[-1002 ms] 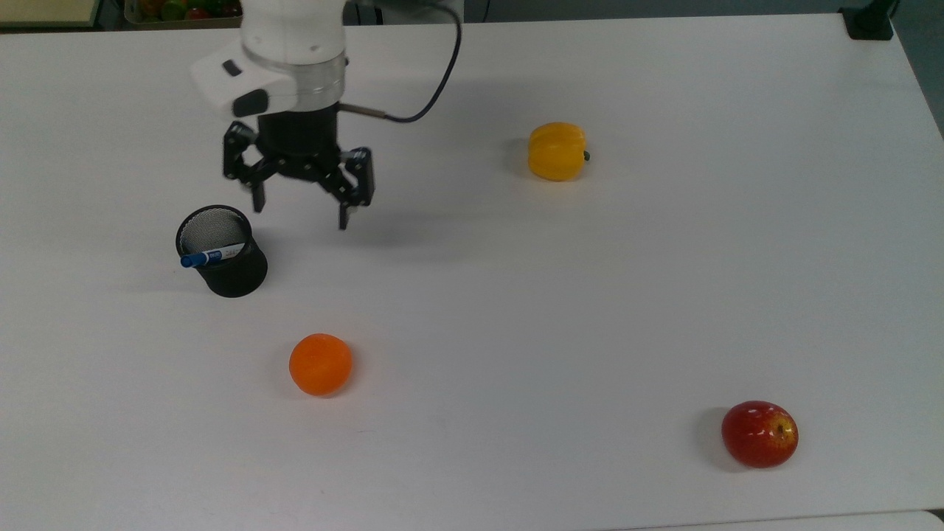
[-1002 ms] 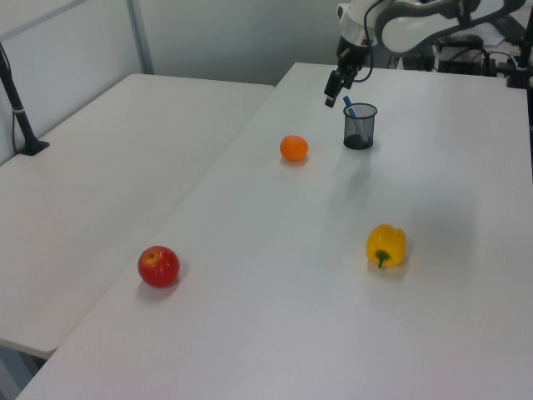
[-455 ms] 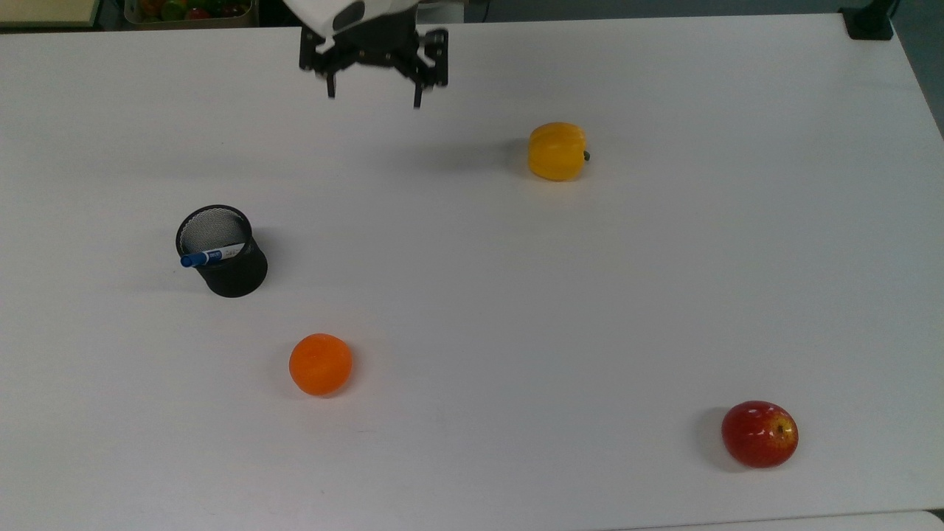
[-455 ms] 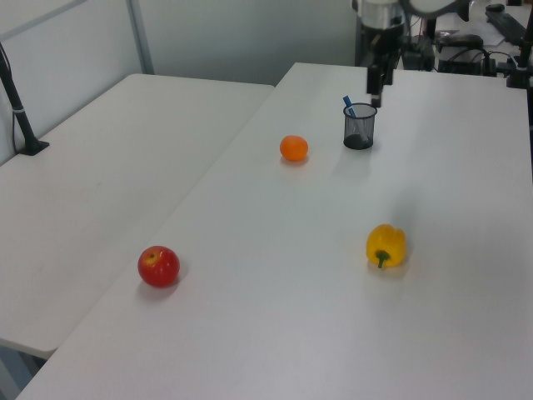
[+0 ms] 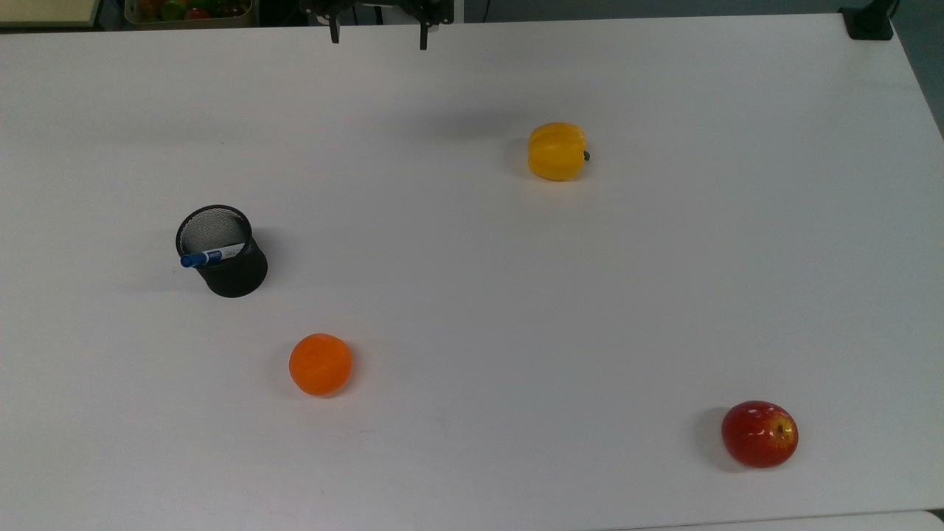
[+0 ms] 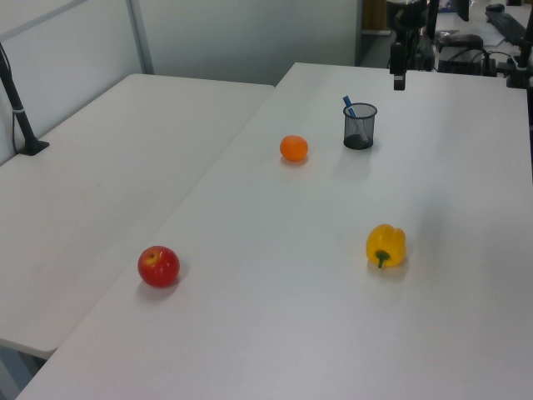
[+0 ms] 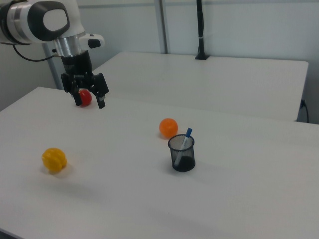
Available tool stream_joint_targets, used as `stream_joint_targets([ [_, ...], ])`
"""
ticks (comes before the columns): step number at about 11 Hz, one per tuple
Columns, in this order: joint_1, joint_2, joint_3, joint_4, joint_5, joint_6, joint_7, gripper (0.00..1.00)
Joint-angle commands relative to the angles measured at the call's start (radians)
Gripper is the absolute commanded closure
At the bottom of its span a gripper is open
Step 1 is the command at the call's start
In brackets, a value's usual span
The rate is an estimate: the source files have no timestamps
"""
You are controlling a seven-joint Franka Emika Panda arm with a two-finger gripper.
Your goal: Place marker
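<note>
The marker (image 5: 212, 256), white with a blue cap, leans inside the black mesh cup (image 5: 233, 279), cap end sticking out over the rim. Cup (image 6: 360, 129) and marker (image 6: 348, 105) stand toward the far end of the table in the left view. In the right view the marker (image 7: 187, 135) pokes up out of the cup (image 7: 182, 154). My gripper (image 5: 378, 37) hangs open and empty at the top view's upper edge, well away from the cup. It is raised above the table in the right view (image 7: 89, 102) and seen edge-on in the left view (image 6: 399, 77).
An orange (image 5: 320, 363) lies in front of the cup, a yellow bell pepper (image 5: 557, 151) right of centre, a red apple (image 5: 759, 434) at the top view's lower right. A bin of fruit (image 5: 188, 10) sits beyond the table's far edge. A second table (image 6: 108, 150) adjoins.
The open gripper has risen and pulled away from beside the cup toward the top view's upper edge, shifting right. The marker stays in the cup; nothing else moved.
</note>
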Motion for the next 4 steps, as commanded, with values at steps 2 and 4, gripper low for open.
stream_joint_targets([
  [2, -0.002, -0.017, -0.006, -0.02, 0.015, -0.012, -0.014, 0.0],
  [4, -0.005, -0.017, -0.008, -0.018, 0.015, -0.009, -0.012, 0.0],
])
